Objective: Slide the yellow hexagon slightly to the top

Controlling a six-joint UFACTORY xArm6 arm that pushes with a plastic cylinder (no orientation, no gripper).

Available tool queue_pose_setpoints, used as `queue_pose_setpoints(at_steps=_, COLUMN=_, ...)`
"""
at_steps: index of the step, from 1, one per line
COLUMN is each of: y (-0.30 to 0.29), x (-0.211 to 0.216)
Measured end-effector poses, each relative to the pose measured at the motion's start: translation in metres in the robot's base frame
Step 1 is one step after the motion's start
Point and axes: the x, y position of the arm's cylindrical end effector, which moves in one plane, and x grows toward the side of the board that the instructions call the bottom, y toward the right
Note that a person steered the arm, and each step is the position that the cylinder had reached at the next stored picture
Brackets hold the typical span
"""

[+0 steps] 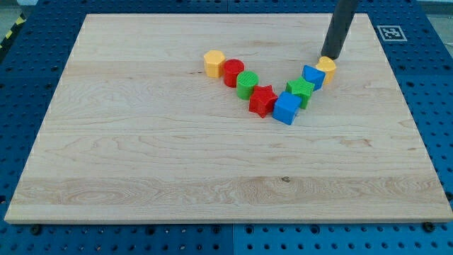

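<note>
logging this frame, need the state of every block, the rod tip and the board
yellow hexagon block: flat on board, left end of the V row, touching red cylinder, tip nowhere near
red cylinder block: upright
green cylinder block: upright
red star block: flat
large blue cube block: flat, bottom of V
green star block: flat
small blue block: flat
second yellow block: right end
my tip: at second yellow block's top edge
wooden board: level

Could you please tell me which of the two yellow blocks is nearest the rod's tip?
The yellow block at the right end of the V-shaped row, beside a blue block: my tip sits at its top edge. The yellow hexagonal block at the left end lies far off.
</note>
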Motion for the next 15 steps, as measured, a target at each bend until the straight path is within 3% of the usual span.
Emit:
queue_pose_setpoints(at_steps=4, y=-0.011, x=0.0)
queue_pose_setpoints(at_steps=8, y=-0.305, x=-0.013)
queue_pose_setpoints(at_steps=9, y=-0.334, x=-0.01)
queue_pose_setpoints(at_steps=10, y=-0.333, x=0.03)
queue_pose_setpoints(at_steps=11, y=-0.303, x=0.043)
queue_pose_setpoints(at_steps=13, y=-0.24, x=-0.023)
queue_pose_setpoints(at_steps=14, y=-0.253, x=-0.026)
queue_pose_setpoints(at_steps=15, y=-0.285, x=0.011)
